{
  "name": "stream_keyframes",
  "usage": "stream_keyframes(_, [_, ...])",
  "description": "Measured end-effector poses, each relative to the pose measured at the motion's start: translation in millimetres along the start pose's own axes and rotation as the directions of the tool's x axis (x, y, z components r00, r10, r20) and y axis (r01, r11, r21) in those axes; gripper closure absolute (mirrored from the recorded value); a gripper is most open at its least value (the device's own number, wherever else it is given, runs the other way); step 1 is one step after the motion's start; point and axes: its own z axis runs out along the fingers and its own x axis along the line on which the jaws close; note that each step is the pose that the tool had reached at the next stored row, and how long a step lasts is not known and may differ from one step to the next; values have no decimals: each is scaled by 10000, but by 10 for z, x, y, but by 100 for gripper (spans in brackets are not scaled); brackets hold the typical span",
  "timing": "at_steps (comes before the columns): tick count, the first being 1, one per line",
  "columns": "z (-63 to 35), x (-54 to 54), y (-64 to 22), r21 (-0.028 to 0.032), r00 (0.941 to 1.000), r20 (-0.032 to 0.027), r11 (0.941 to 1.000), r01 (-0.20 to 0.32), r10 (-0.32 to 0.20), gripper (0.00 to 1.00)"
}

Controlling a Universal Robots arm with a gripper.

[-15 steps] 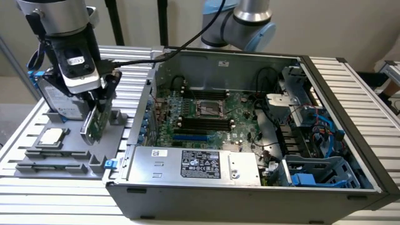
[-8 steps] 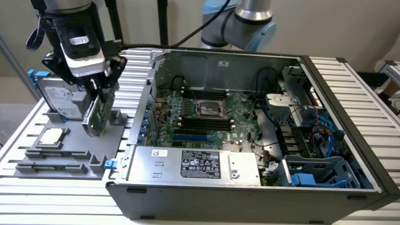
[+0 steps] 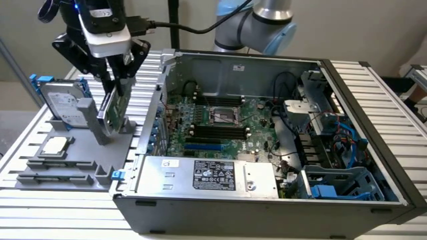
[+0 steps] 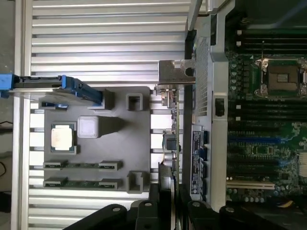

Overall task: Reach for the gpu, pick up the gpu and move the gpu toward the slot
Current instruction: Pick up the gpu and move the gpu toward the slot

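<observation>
End effector at upper left of the exterior view grips one gpu upright over one grey holder, beside one hard drive and one chip.

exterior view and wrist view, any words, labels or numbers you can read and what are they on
No text reads in either view.
power supply label: black, white print too small to read.
hard drive label: blurred.
white sticker on the case's back wall: unreadable.
label strip beside the motherboard: unreadable.
</observation>
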Motion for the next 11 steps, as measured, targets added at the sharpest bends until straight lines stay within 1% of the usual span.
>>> stream_keyframes(4, [-188,-175,-2,-6,10000,-76,10000,-1,1,73])
stream_keyframes(6, [-253,-262,-1,-10,9999,-120,10000,-2,2,73])
stream_keyframes(8, [-275,-351,0,-14,9999,-151,10000,-2,2,73])
stream_keyframes(11, [-283,-489,0,-21,9999,-162,10000,-2,1,73])
